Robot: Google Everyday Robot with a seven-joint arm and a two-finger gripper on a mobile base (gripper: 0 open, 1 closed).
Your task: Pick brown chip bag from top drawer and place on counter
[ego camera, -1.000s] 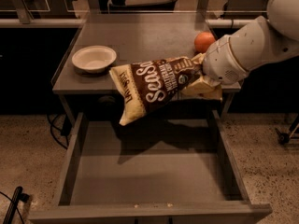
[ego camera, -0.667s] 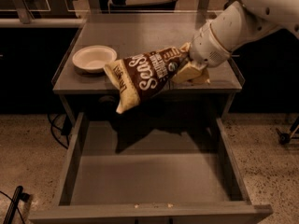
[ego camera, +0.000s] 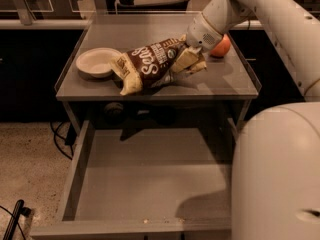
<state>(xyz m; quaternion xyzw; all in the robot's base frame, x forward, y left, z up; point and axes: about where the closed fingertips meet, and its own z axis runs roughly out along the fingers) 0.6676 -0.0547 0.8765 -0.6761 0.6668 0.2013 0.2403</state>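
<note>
1. At the gripper (ego camera: 192, 60), over the right-centre of the counter (ego camera: 227, 84), you have the jaws clamped on the cream-tan right end of the brown chip bag (ego camera: 150, 65). That end is crumpled where they pinch it.
2. Outward from the grip, the bag slopes down to the left. Its right end is raised, and its left cream corner is down at the counter surface near the front edge. Contact there looks likely, but you cannot confirm it from this view.
3. Change: a second ago the bag hung in front of the counter's edge, its lower end dangling over the top drawer (ego camera: 150, 174). The arm (ego camera: 280, 19) has since carried it back and slightly left, so now the whole bag sits over the counter.
4. Neighbours: the white bowl (ego camera: 96, 62) sits just beside the bag's left end. The orange fruit (ego camera: 222, 46) sits just behind the gripper on the right.
5. The top drawer stands open below, and the bag is out of it.
6. Meaning for the task: pick and carry look done, and only the release remains. Judgement: lower the raised end a little before you part the jaws. The crinkly bag's left corner lies close to the front edge and could slide towards the drawer.
</note>
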